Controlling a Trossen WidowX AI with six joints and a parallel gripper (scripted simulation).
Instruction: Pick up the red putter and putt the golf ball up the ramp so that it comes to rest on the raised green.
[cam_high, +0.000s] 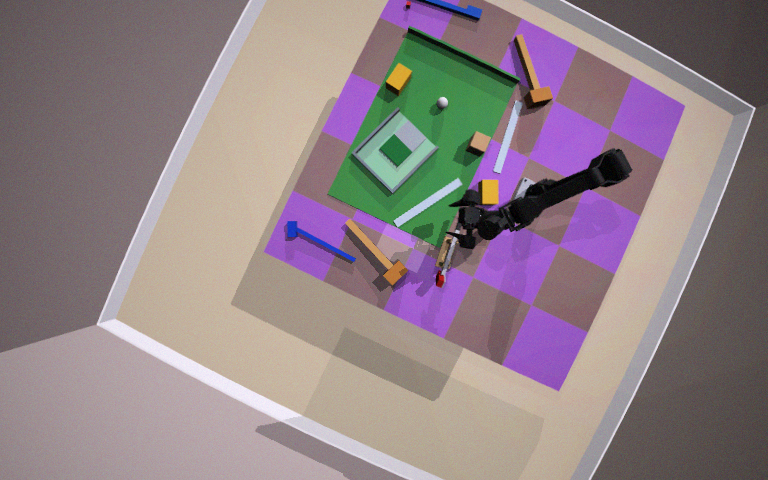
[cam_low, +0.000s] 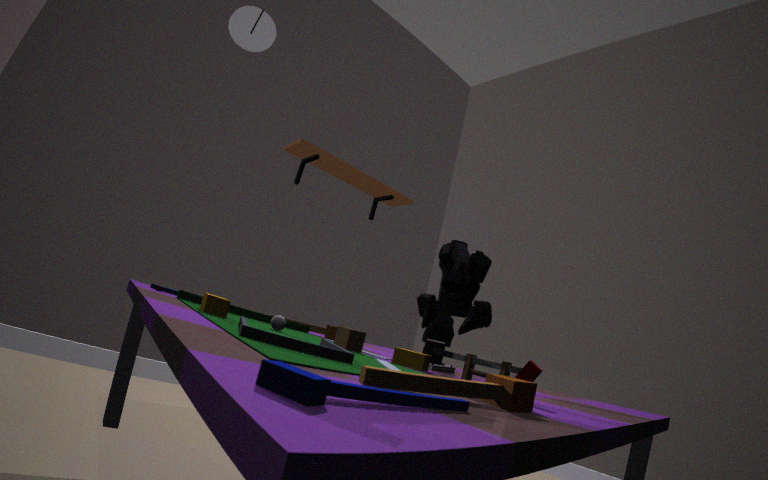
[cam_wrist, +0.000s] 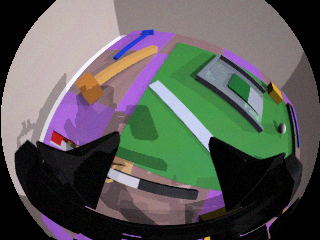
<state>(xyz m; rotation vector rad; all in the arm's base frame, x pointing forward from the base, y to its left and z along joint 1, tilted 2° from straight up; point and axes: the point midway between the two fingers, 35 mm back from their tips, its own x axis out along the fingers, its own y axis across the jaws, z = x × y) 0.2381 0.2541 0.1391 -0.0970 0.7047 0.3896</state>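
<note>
In the top view, going from left to right, you first have the raised green (cam_high: 395, 150) (cam_wrist: 240, 86), with no ball on it; the golf ball (cam_high: 442, 103) (cam_low: 278, 322) (cam_wrist: 282, 128) rests apart from it, so the putt is not yet made. Next comes the red putter (cam_high: 450, 253) (cam_low: 481, 361) (cam_wrist: 167, 191), which lies on the wooden rack (cam_high: 441, 261) (cam_low: 468, 366) (cam_wrist: 125, 164), near the corner of the green felt. Its long axis follows the rack: the red head points to the lower side of this view, slightly left, and the dark handle goes up and slightly right, toward the arm. At the right is your claw (cam_high: 451, 218) (cam_low: 443, 324) (cam_wrist: 166, 139); it is released, fingers wide apart, and holds nothing. I judge that you are in the approach for picking up the putter. The next move should bring the fingers down to both sides of the handle, aligned across its long axis, before you close them and lift.
</note>
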